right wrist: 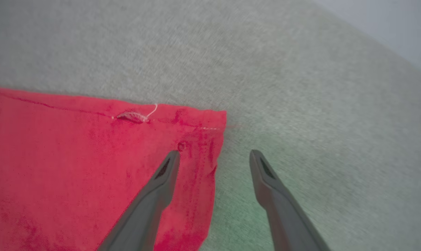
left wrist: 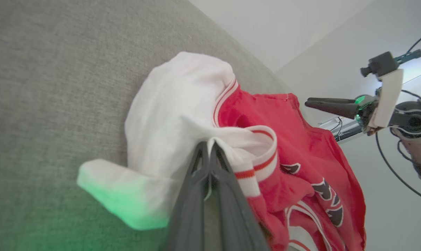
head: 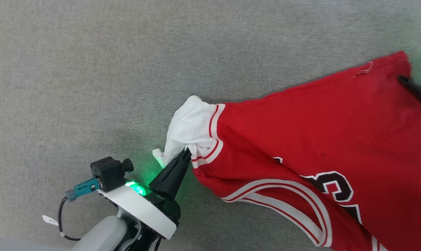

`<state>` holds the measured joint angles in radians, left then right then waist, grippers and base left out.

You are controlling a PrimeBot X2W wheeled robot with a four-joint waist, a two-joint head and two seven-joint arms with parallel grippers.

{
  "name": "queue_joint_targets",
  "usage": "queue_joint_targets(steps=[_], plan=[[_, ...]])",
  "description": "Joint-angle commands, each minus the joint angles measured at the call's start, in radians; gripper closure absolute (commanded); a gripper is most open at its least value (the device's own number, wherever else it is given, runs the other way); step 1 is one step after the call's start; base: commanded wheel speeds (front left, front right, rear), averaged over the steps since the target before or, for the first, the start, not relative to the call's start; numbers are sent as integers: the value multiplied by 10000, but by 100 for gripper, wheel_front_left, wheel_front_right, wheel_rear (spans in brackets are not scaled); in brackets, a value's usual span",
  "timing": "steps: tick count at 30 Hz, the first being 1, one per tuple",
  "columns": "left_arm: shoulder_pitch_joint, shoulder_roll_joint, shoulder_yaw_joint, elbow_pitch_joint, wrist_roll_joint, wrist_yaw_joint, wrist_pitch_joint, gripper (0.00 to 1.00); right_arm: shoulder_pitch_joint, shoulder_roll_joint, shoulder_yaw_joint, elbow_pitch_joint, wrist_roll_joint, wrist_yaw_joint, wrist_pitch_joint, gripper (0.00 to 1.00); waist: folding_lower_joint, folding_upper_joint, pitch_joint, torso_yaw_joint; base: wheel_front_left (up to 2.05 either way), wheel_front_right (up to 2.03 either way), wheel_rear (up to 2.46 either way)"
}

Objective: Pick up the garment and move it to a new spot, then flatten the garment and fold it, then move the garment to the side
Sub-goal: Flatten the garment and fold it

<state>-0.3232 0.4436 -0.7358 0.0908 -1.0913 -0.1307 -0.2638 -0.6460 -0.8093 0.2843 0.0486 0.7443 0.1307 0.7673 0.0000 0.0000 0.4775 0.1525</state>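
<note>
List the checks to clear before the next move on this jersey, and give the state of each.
1. The left gripper shut on the white sleeve of the garment: ok.
2. The right gripper holding the hem corner: not ok, jaws open astride its edge.
3. The garment flat: not ok, sleeve bunched, folds near the number.
4. The number facing up: ok.
5. The right fingers touching cloth: not ok.

We have the head cam looking steeply down on the grey surface (head: 91, 52). Left wrist cam sits close behind the left gripper (left wrist: 207, 145), facing across the garment (left wrist: 301, 153) toward the right gripper (left wrist: 308, 103). Right wrist cam looks down close over one corner of it. All three share the garment.
</note>
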Motion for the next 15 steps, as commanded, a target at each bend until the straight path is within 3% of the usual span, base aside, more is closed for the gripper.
queue_joint_targets(steps=[1,8,9,10,11,15], plan=[[-157,-68,-2,66,90,10,-6,100,-252,-133,430,276,-111,-1,109,0,0,0,238,245,0,0,0],[-375,-311,-119,165,147,10,-4,100,-841,-393,2661,1556,355,2,626,0,0,0,470,465,0,0,0],[-388,-329,-134,182,143,10,-3,100,-798,-424,2914,1590,481,3,711,4,0,0,479,466,0,0,0],[-398,-337,-142,214,140,10,-3,100,-747,-472,3138,1604,606,12,781,55,0,0,478,460,0,0,0],[-415,-338,-152,246,132,10,-3,100,-742,-530,3338,1603,730,15,794,97,0,0,466,450,0,0,0],[-456,-281,-39,313,31,10,-4,100,-939,-512,3394,1828,993,22,358,100,0,0,334,338,0,0,0]])
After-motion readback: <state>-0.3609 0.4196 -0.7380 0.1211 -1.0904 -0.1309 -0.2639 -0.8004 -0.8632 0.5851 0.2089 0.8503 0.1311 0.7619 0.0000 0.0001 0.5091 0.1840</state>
